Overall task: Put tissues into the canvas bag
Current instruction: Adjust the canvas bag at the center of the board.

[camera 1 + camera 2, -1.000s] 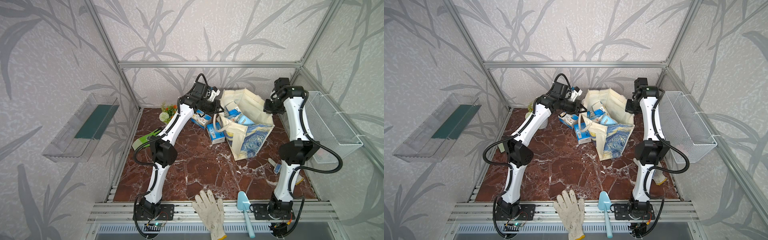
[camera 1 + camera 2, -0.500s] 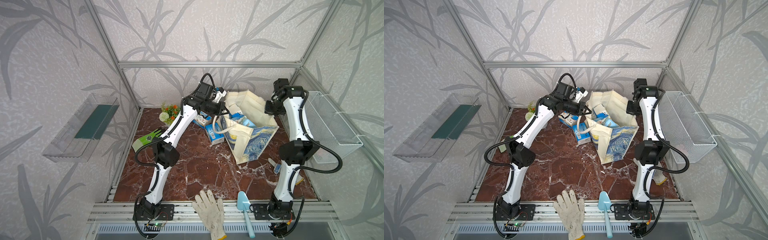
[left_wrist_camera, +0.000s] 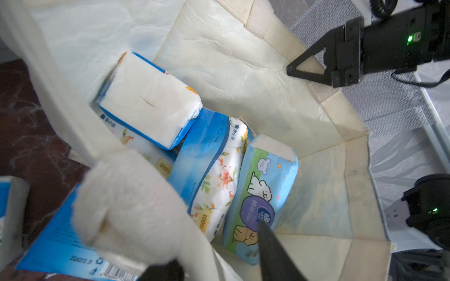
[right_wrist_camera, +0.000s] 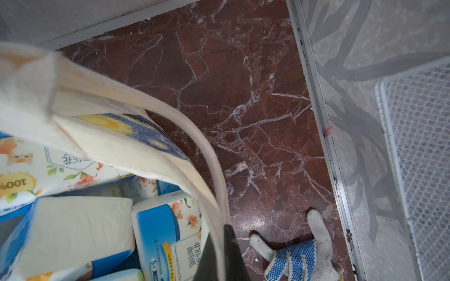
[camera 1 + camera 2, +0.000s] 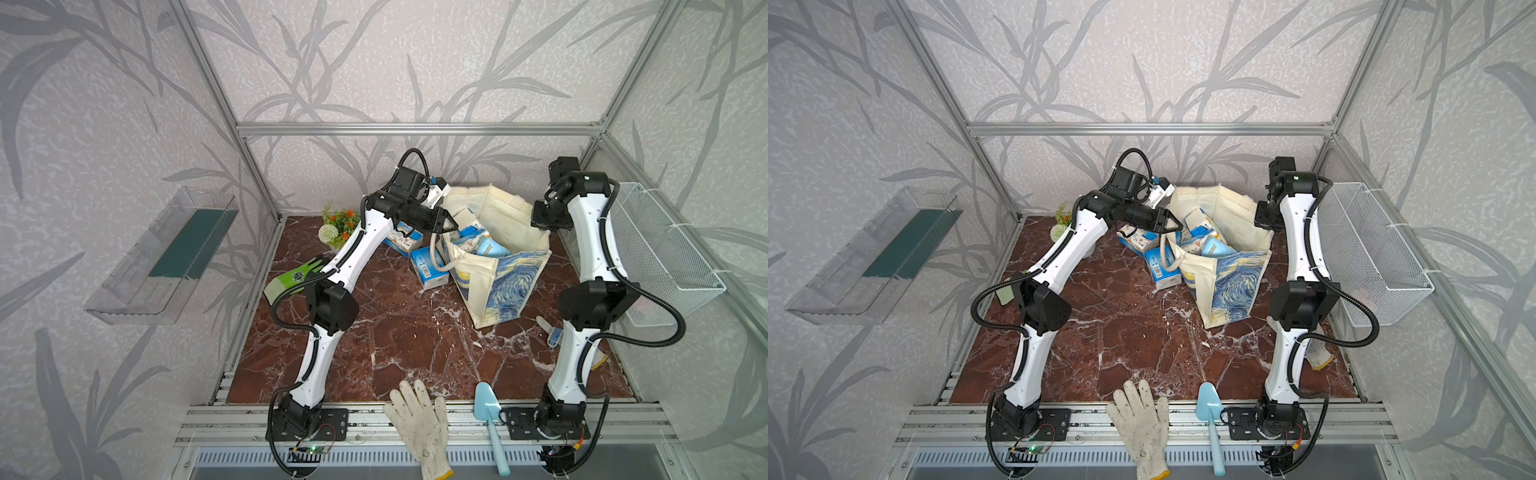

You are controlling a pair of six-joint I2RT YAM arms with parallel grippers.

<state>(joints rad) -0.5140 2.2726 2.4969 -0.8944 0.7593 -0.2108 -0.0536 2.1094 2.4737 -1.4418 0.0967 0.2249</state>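
The canvas bag (image 5: 505, 282) (image 5: 1233, 286) stands open at the back of the table, its Starry Night panel facing front. Several tissues (image 5: 478, 246) (image 3: 214, 170) lie inside; one pack (image 3: 148, 107) rests white side up on the others. Two more packs (image 5: 428, 271) (image 5: 402, 240) lie on the table left of the bag. My left gripper (image 5: 452, 224) (image 3: 216, 245) hangs open over the bag's left rim, holding nothing, with the cream handle (image 3: 126, 209) in front of it. My right gripper (image 5: 540, 220) (image 4: 219, 233) is shut on the bag's far-right rim strap (image 4: 194, 155).
A white wire mesh basket (image 5: 665, 257) hangs on the right wall. Flowers (image 5: 338, 224) and a green glove (image 5: 299, 276) lie at the back left. A white glove (image 5: 419, 424) and a blue trowel (image 5: 490, 415) lie at the front edge, a blue-dotted glove (image 4: 297, 258) by the right arm.
My left gripper has stayed at the bag's mouth and its jaws have opened. The right gripper has kept its hold on the bag's rim.
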